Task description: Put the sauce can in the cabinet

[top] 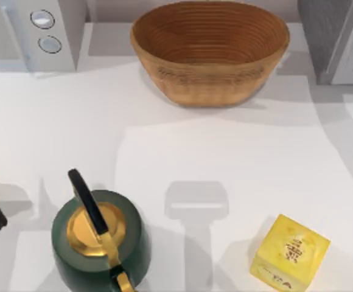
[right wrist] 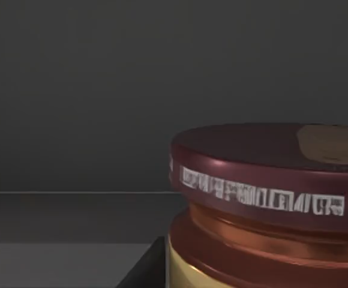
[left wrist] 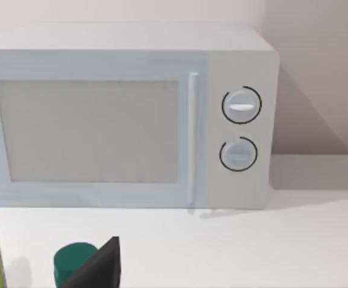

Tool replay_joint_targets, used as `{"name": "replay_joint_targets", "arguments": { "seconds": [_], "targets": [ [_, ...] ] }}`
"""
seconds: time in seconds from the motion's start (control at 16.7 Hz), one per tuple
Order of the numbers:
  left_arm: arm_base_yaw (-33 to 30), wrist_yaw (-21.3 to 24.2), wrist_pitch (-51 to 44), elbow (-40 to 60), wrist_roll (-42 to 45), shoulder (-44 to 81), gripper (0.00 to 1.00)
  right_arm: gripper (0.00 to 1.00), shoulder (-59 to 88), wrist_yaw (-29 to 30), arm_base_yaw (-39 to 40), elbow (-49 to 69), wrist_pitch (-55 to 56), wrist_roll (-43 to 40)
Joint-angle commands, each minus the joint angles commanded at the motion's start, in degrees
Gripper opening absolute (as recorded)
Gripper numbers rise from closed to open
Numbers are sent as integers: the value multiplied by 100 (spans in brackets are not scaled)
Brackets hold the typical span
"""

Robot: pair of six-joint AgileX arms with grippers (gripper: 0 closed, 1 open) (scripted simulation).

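While the top view shows the cabinet (top: 338, 39), the right wrist view shows the sauce can (right wrist: 264, 204).

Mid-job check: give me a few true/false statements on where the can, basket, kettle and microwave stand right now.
1. The sauce can sits close before the right wrist camera, against dark grey walls. True.
2. The basket holds the yellow box. False: the yellow box stands on the table, near the front right, apart from the basket.
3. The microwave has two round knobs. True.
4. The green kettle lies inside the basket. False: it stands on the table at the front left.
5. The cabinet is at the table's back right. True.
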Motion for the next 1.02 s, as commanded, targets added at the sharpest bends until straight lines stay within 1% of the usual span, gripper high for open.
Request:
{"name": "replay_joint_targets", "arguments": {
  "seconds": [1.02],
  "targets": [
    [0,0,0,0,0,0,100,0,2169,-322,-354,1839,325,-22]
  ]
}}
